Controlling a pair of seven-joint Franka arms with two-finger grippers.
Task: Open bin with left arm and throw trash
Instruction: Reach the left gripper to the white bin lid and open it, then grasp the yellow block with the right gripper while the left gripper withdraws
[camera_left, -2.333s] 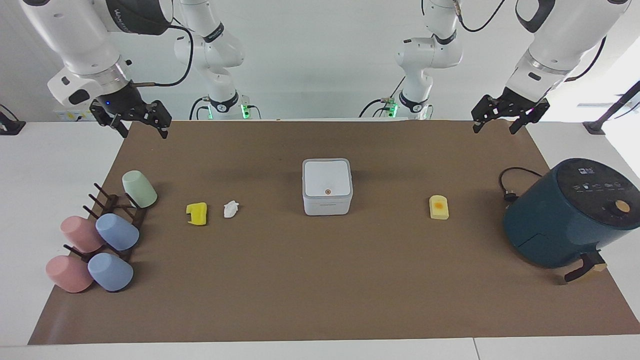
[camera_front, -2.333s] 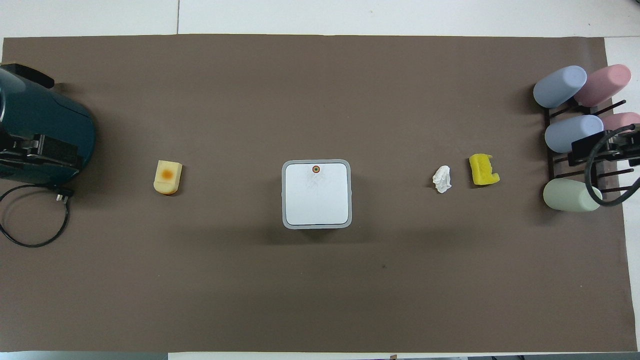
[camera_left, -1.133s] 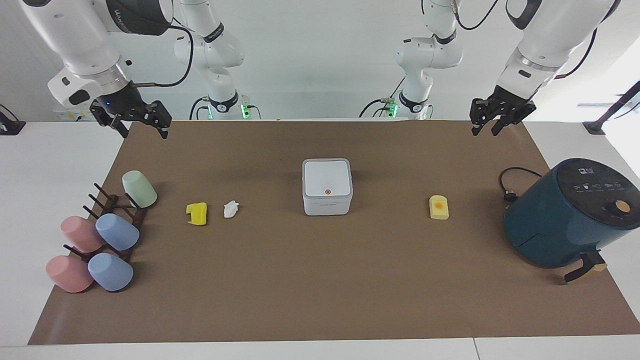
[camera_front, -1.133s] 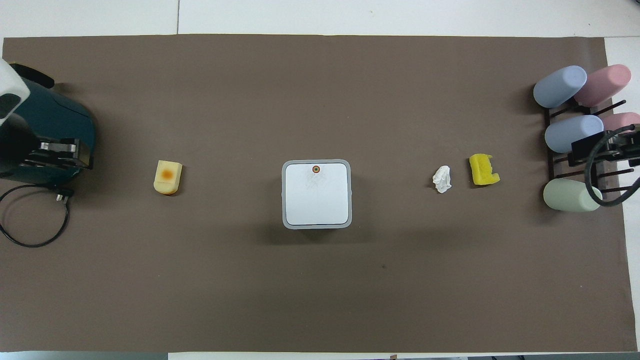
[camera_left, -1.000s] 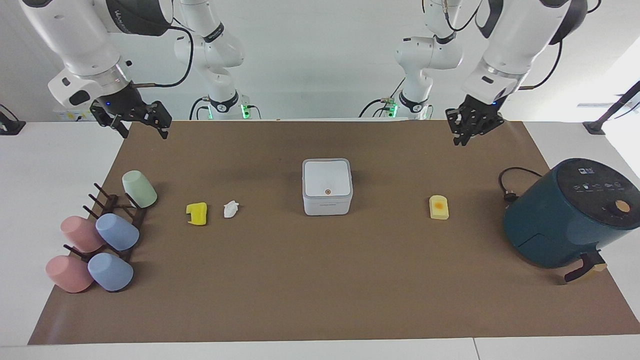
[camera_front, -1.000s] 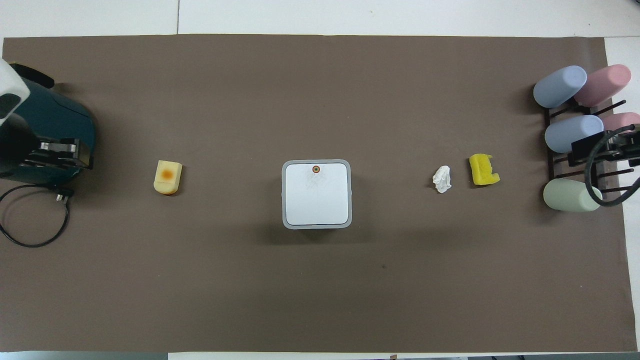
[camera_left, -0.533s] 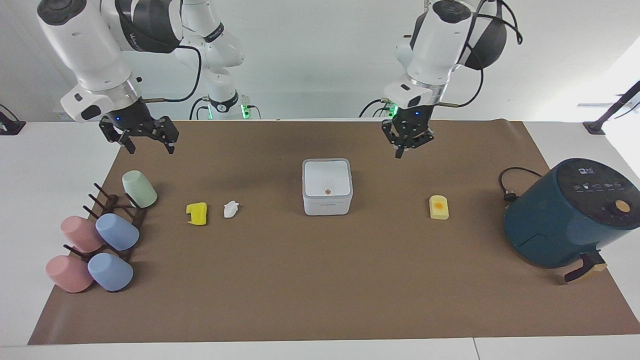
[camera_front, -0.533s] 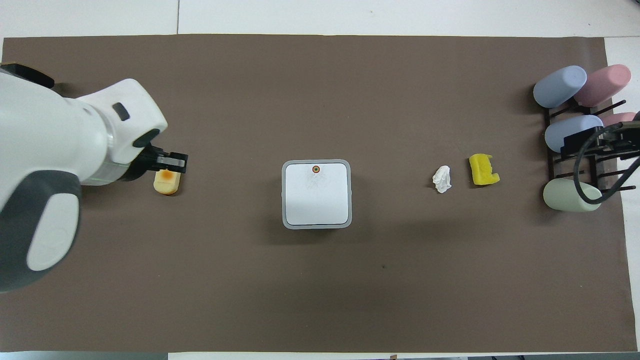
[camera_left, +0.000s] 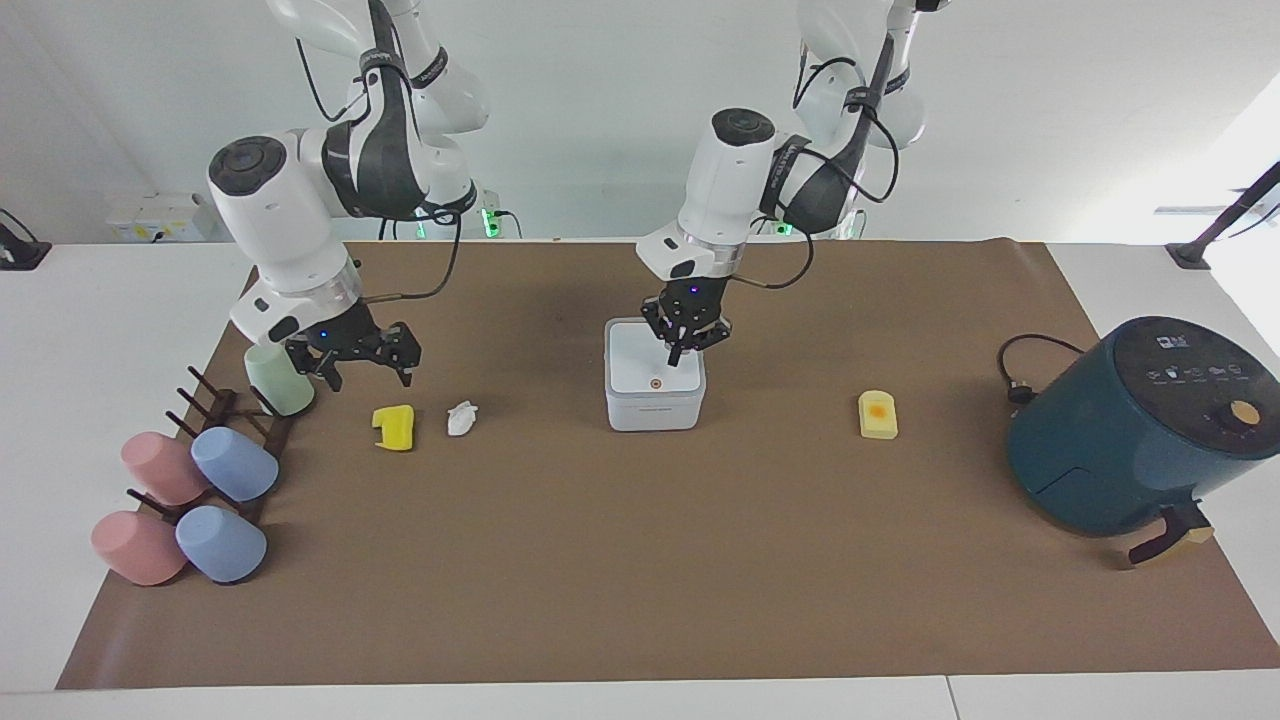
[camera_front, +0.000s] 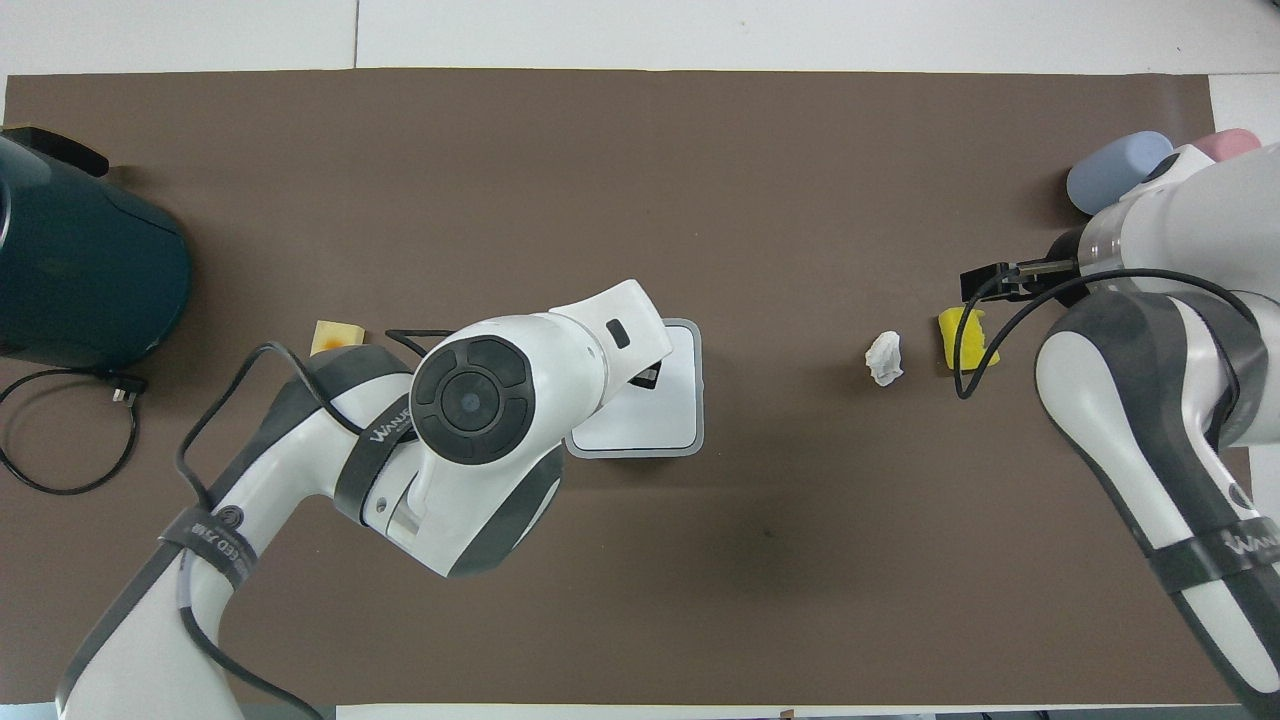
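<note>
Facing view: the left gripper (camera_left: 682, 343), fingers pressed together, hangs over the shut bin (camera_left: 655, 374), just above its orange button (camera_left: 655, 382). The right gripper (camera_left: 352, 362), fingers spread, hovers over the yellow chunk (camera_left: 394, 427); the paper wad (camera_left: 461, 418) lies beside it.

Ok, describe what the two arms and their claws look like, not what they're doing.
Both arms have glossy white shells with dark grey joint sections and round dark caps. Black cables loop along each one. A dark band near each arm's lower end carries white lettering. The left claw and right claw are black, two-fingered, each under a silver wrist ring, with a small blue light.
</note>
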